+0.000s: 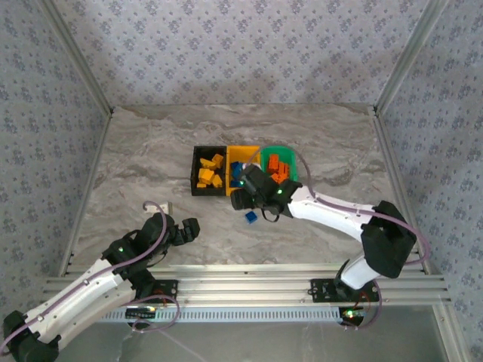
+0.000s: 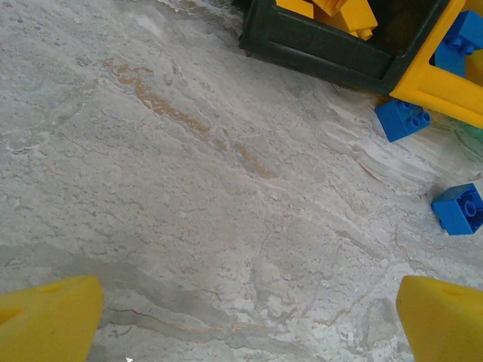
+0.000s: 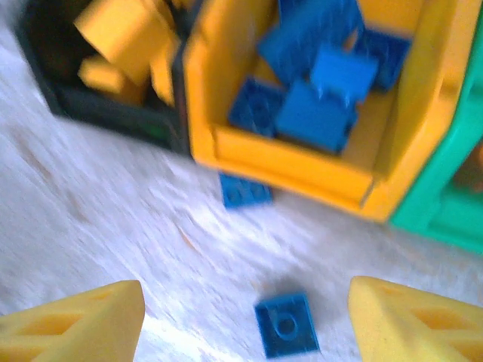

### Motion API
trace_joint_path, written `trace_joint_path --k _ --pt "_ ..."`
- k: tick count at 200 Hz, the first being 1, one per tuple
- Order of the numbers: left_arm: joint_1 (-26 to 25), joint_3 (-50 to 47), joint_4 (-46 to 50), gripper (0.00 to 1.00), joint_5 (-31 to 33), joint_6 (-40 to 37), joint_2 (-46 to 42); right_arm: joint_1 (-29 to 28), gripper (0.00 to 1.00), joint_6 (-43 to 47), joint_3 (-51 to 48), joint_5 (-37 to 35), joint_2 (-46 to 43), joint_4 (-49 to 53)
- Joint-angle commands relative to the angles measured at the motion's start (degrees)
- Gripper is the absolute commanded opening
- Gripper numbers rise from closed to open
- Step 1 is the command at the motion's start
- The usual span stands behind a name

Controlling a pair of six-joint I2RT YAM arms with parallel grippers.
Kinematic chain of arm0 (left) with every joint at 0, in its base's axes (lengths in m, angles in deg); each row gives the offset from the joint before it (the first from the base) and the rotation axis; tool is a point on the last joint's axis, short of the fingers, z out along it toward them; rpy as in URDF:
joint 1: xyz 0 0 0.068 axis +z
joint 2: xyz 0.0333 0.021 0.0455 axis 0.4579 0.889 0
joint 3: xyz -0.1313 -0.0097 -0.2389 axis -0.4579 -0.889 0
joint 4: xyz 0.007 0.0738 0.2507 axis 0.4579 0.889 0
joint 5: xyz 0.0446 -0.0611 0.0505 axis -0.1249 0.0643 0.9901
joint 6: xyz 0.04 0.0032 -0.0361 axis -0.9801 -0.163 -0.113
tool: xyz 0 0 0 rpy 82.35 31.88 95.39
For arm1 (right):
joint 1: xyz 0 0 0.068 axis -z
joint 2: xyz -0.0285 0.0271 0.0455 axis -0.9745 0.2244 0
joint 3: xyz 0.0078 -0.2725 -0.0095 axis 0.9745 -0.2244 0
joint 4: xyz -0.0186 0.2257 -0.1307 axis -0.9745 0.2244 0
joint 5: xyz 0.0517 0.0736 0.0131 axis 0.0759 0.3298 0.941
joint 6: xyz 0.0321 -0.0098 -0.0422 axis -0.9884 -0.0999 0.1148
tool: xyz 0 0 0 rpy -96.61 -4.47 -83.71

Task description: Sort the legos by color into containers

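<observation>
Right tool (image 3: 245, 313): wide, empty; I've got it above a blue brick (image 3: 285, 324), lower centre of its wrist view.
Left tool (image 1: 189, 228): wide, empty, lower left of top view.
Risk: closing off-centre may skid the brick against the yellow bin (image 3: 287, 170).

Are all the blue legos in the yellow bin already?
No, one blue lego lies on the table by the yellow bin, and a second blue lego lies farther out.
</observation>
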Motion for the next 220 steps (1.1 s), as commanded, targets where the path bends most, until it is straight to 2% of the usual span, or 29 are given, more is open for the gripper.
trace_joint_path --k 1,45,86,117,150,177,220 --pt "0.4 0.7 -0.8 1.0 -0.6 0.1 1.0 -0.4 0.73 -1.7 -3.5 2.3 2.5 0.9" --pt "0.4 0.5 -2.2 1.0 -1.4 0.7 3.3 -0.6 0.72 -1.1 -2.9 1.6 8.9 -0.4" --pt "0.5 0.6 -2.3 1.0 -1.4 0.8 3.7 -1.3 0.61 -1.5 -2.0 1.0 12.7 0.5" --pt "0.5 0.6 -2.4 1.0 -1.4 0.7 3.8 -2.2 0.49 -1.4 -2.0 1.0 11.7 -0.5" --pt "0.4 0.6 -2.7 1.0 -1.4 0.7 4.1 -2.0 0.48 -0.9 -0.5 1.2 12.0 0.1" --pt "0.5 0.5 -2.9 1.0 -1.5 0.4 4.2 -2.0 0.39 -0.5 0.6 1.9 11.2 -0.4" --pt "0.5 0.1 -3.1 1.0 -1.7 0.5 4.2 -1.2 0.33 0.4 4.8 3.2 6.9 0.0"
